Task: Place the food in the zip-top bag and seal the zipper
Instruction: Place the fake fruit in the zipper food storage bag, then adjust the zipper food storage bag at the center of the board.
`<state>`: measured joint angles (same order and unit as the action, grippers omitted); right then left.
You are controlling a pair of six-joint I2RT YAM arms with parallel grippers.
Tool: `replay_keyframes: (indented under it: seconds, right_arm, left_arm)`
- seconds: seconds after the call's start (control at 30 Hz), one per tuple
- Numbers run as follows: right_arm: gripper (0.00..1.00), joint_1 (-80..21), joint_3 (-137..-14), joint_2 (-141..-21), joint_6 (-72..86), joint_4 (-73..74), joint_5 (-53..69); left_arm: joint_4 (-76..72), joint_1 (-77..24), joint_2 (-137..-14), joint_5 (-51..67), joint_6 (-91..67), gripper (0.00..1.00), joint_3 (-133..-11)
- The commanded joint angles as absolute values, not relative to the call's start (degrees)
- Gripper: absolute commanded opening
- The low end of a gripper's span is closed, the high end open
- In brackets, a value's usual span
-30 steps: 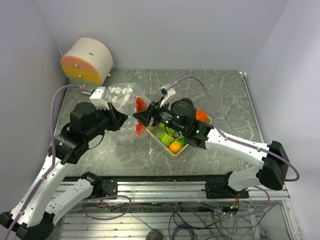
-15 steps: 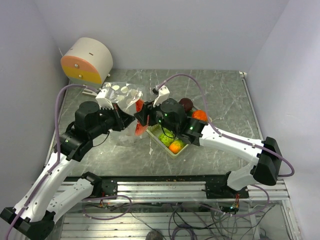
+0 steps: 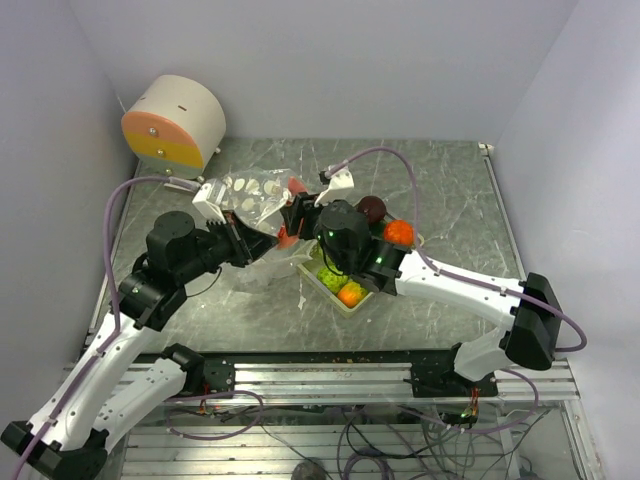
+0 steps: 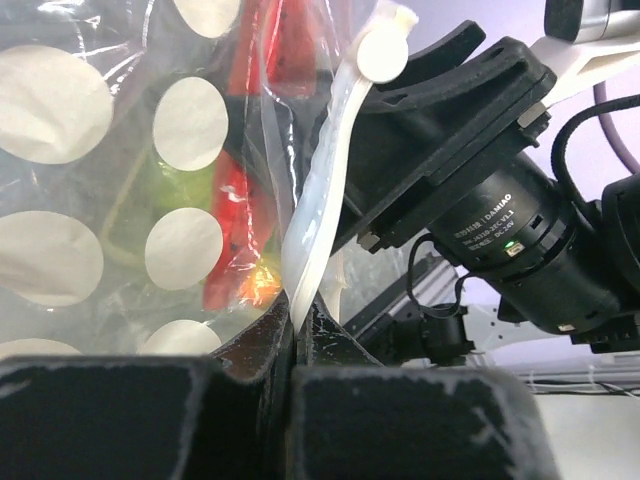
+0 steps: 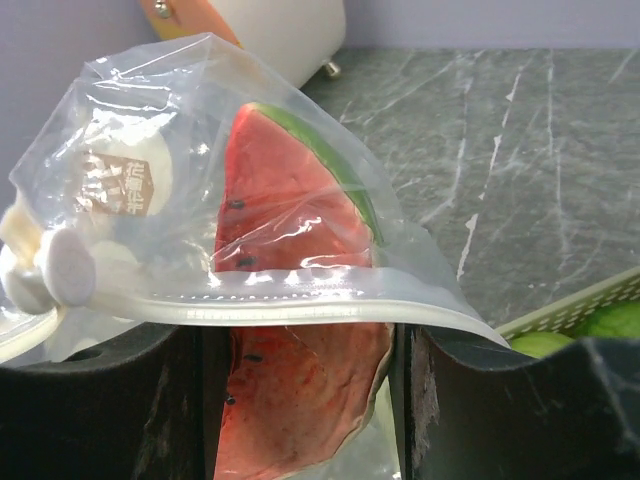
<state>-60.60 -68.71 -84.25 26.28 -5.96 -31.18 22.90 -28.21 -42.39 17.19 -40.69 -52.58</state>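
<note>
The clear zip-top bag (image 3: pixel 245 195) with white dots hangs in the air between my grippers. My left gripper (image 3: pixel 248 240) is shut on its white zipper strip (image 4: pixel 320 200), pinched at the jaws (image 4: pixel 295 325). My right gripper (image 3: pixel 292 222) grips a red watermelon slice (image 5: pixel 300 400) between its fingers (image 5: pixel 300 340). The slice's upper part sits inside the bag, past the zipper strip (image 5: pixel 300 305). Round green food (image 3: pixel 328 278) and an orange piece (image 3: pixel 350 293) lie in the basket (image 3: pixel 352 310). A maroon piece (image 3: pixel 372 208) and another orange piece (image 3: pixel 400 232) lie at its far end.
A white and orange cylinder (image 3: pixel 175 120) stands at the back left corner. The right arm reaches over the basket and hides part of it. The basket's rim (image 5: pixel 560 305) and green food (image 5: pixel 610 320) show at the right of the right wrist view. Walls close in the back and sides.
Both grippers moved a little to the right with the bag. The right gripper pushed the watermelon slice farther into the bag's mouth.
</note>
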Motion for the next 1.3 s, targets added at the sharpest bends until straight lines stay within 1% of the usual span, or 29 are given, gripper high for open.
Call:
replay_keyframes:
  seconds: [0.0,0.07,0.13,0.17,0.2,0.27,0.3,0.37,0.43,0.57,0.63,0.73,0.83,0.9,1.03,1.13,1.2,1.23,1.27]
  right_arm:
    - [0.27,-61.35,-67.66,-84.90,25.71,-9.23,-39.26]
    - [0.41,-61.55,-68.39,-84.86,24.90,-8.56,-35.88]
    - [0.57,-61.89,-71.18,-85.38,24.02,-5.50,-31.16]
    - [0.63,-62.04,-72.48,-85.45,23.72,-3.14,-28.76]
    - [0.66,-62.09,-73.77,-85.24,23.31,-0.97,-26.35]
    - [0.80,-62.28,-75.31,-84.24,22.95,3.39,-21.95]
    - [0.85,-62.24,-75.99,-83.61,22.62,5.39,-19.94]
    - [0.87,-62.26,-76.72,-82.32,21.98,10.32,-17.25]
    - [0.87,-62.27,-75.77,-80.15,21.71,12.43,-14.95]
    - [0.86,-62.31,-70.54,-73.39,21.45,11.00,-10.28]
    - [0.84,-62.28,-68.60,-70.08,21.78,11.01,-10.96]
    - [0.80,-62.28,-66.55,-66.68,22.85,12.09,-16.00]
    - [0.79,-62.16,-67.86,-67.64,23.46,15.75,-20.67]
    - [0.78,-62.20,-68.90,-69.79,23.72,16.52,-21.07]
    - [0.76,-62.11,-68.81,-73.19,23.80,11.95,-21.17]
    - [0.72,-61.88,-69.89,-76.19,23.42,9.84,-22.97]
    - [0.66,-61.74,-70.76,-77.99,22.28,8.56,-23.43]
    - [0.52,-61.70,-71.47,-78.57,21.73,8.38,-23.54]
    - [0.32,-61.70,-72.17,-79.19,21.19,8.46,-23.78]
  left_arm:
    - [14.86,-27.90,-41.77,22.95,-46.38,0.07,-48.95]
    - [14.59,-27.92,-41.99,22.42,-46.42,0.07,-48.20]
    - [15.32,-27.95,-42.65,21.32,-45.73,0.07,-48.41]
    - [15.68,-27.89,-42.99,20.74,-45.45,0.07,-48.66]
    - [16.11,-27.87,-43.23,20.25,-45.16,0.07,-49.06]
    - [17.13,-27.94,-43.41,18.16,-44.38,0.07,-49.97]
    - [17.93,-27.95,-43.30,16.94,-43.92,0.07,-50.46]
    - [19.94,-27.94,-43.24,14.21,-42.89,0.07,-51.89]
    - [22.11,-27.90,-43.16,11.51,-42.04,0.07,-53.03]
    - [23.73,-27.90,-42.47,8.36,-41.45,0.07,-53.53]
    - [23.54,-27.86,-42.01,7.90,-41.72,0.07,-53.11]
    - [23.17,-27.90,-41.54,8.04,-42.10,0.07,-52.41]
    - [23.16,-27.92,-41.23,8.13,-42.31,0.07,-52.45]
    - [23.14,-27.92,-40.97,8.26,-42.38,0.07,-52.39]
    - [22.96,-27.89,-40.55,9.59,-42.70,0.07,-52.45]
    - [22.37,-27.89,-39.93,12.33,-42.82,0.07,-52.06]
    - [23.08,-27.92,-39.14,14.01,-42.60,0.07,-51.78]
    - [24.12,-27.95,-38.68,14.24,-42.22,0.07,-51.77]
    - [25.94,-27.90,-38.27,14.01,-41.63,0.07,-51.84]
